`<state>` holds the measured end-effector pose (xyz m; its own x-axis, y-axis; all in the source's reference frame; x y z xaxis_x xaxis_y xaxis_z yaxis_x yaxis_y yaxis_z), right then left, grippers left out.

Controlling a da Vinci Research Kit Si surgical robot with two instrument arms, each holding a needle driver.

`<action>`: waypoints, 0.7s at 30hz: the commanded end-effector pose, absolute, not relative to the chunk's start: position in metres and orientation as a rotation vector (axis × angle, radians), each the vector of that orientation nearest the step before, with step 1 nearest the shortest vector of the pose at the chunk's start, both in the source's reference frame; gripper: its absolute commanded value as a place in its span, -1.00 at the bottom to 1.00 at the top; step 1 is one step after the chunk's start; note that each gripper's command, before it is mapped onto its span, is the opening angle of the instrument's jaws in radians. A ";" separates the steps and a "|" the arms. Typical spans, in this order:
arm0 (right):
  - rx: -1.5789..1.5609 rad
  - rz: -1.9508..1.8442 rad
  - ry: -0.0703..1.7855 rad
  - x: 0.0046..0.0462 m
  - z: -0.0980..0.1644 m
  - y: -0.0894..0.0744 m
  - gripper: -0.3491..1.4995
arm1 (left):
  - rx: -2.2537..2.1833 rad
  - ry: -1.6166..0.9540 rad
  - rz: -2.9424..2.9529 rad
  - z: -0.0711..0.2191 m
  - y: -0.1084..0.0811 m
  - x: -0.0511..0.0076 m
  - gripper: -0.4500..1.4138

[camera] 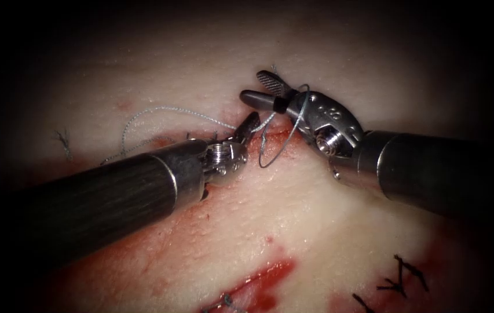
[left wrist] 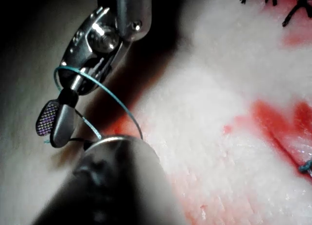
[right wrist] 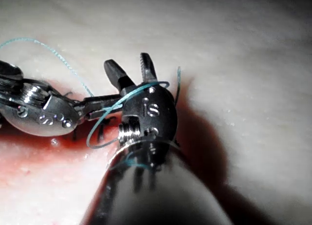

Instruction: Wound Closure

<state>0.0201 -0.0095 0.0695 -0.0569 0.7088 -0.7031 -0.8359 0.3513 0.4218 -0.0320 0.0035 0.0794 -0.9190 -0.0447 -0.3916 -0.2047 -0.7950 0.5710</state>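
Setting: pale tissue (camera: 293, 214) lies under both tools, with a cut (camera: 270, 136) running across it between the two tool tips and red fluid (camera: 258, 284) pooled nearer the camera than that cut.
Landmark: the cut; every place below is told from it.
Left tool (camera: 248, 126): comes in from the left of the cut, its tip right at the cut's edge. Its jaws are pressed together on the thread (camera: 171, 110). In the right wrist view the same tool (right wrist: 105, 102) lies low over the red part of the cut with the thread leaving its tip.
Right tool (camera: 264, 88): sits just right of and above the cut. Its jaws are spread apart and hold nothing; the ridged inner face of one jaw shows. In the left wrist view this tool (left wrist: 53, 125) is seen with jaws parted as well.
Thread: one strand runs from the left tool's tip out to the left of the cut, arching above the tissue. A loop of it is wound around the right tool's neck, just behind the jaws, and hangs down over the cut.
Needle: I cannot tell where it is.
Other stitches: dark thread ends (camera: 400, 278) stand in the tissue well below and right of the cut, and a small dark tuft (camera: 62, 141) lies far left of it.
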 end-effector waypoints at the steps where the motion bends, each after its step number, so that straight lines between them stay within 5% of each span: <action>1: -0.176 1.293 0.992 0.0210 0.071 -0.009 0.20 | -0.600 0.974 2.832 0.080 0.004 -0.0326 -1.00; 6: -0.226 1.364 0.870 0.0210 0.073 -0.007 0.51 | -0.590 0.975 2.820 0.080 0.004 -0.0325 -1.00; 21: -0.275 1.397 0.751 0.0200 0.078 -0.005 0.49 | -0.577 0.972 2.821 0.081 0.005 -0.0325 -1.00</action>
